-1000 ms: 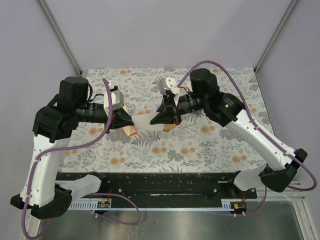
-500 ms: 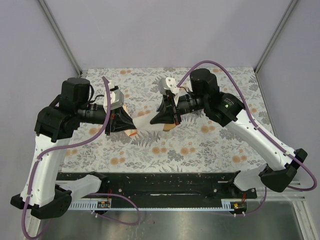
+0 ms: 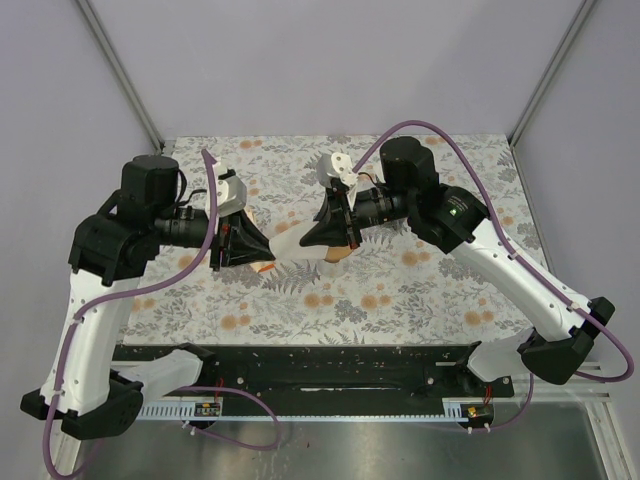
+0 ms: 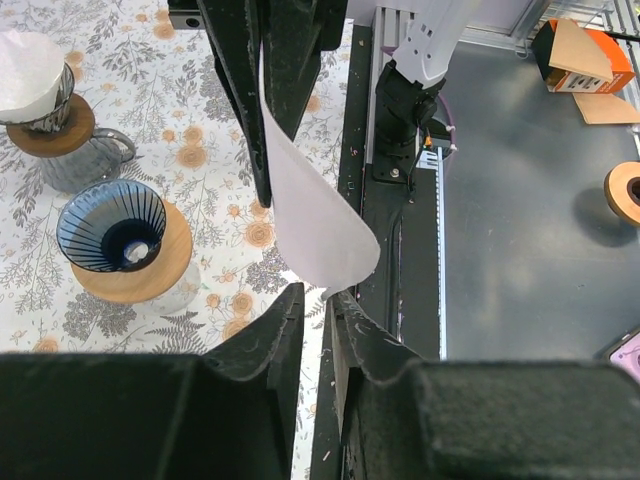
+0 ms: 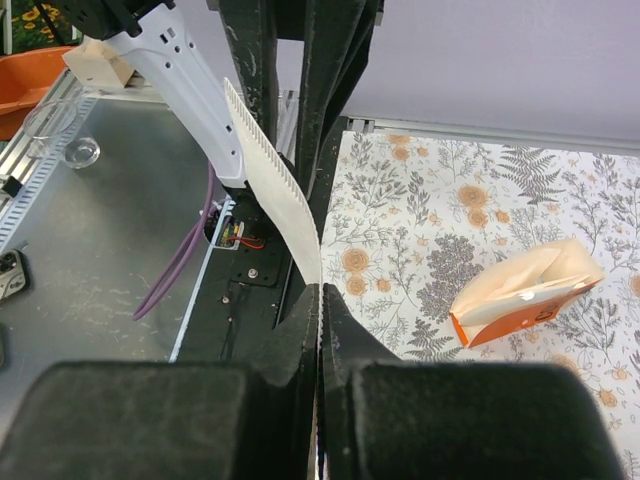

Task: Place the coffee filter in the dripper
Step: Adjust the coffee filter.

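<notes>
A white paper coffee filter point(image 3: 291, 243) hangs in the air between my two grippers. My right gripper point(image 5: 320, 292) is shut on one edge of the filter point(image 5: 270, 185). My left gripper point(image 4: 317, 297) faces it with a narrow gap between the jaws; the filter's point(image 4: 315, 215) lower tip just touches the mouth of that gap, not pinched. The blue glass dripper point(image 4: 112, 232) stands empty on a wooden ring, on the table beside and below the filter. In the top view it is mostly hidden under the right gripper point(image 3: 312, 238).
A second dripper with a white filter in it point(image 4: 32, 78) sits on a glass carafe farther back. An orange filter pack point(image 5: 525, 295) lies open on the floral tablecloth point(image 3: 400, 290). The black rail point(image 3: 330, 365) runs along the near edge.
My left gripper has edged a little right, toward the filter's free end. The right gripper has stayed put, holding the filter.
</notes>
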Action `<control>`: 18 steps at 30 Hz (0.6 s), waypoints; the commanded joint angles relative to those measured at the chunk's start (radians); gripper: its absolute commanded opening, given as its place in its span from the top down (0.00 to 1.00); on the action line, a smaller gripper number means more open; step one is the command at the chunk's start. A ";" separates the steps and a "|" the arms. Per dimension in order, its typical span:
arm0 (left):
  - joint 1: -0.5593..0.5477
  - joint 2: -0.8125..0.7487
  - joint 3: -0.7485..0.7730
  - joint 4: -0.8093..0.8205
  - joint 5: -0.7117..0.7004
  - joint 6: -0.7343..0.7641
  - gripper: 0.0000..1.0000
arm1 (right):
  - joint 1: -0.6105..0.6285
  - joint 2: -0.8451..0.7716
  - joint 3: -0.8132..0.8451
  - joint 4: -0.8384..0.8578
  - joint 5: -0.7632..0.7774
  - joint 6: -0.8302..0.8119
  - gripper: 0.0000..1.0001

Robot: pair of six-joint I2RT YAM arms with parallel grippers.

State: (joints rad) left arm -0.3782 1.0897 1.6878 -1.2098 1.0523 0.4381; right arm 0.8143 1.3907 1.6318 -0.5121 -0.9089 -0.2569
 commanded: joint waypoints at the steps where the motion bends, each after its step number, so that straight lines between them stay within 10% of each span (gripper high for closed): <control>1: 0.005 -0.027 -0.004 0.021 0.035 0.014 0.78 | -0.006 0.004 0.000 0.043 0.027 0.022 1.00; 18: 0.009 -0.034 0.018 0.067 -0.047 -0.062 1.00 | -0.006 0.004 -0.004 0.063 0.025 0.045 1.00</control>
State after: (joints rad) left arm -0.3782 1.0729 1.6859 -1.2007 1.0451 0.4103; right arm 0.8139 1.3945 1.6318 -0.4904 -0.8986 -0.2260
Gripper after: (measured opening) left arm 0.013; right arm 0.019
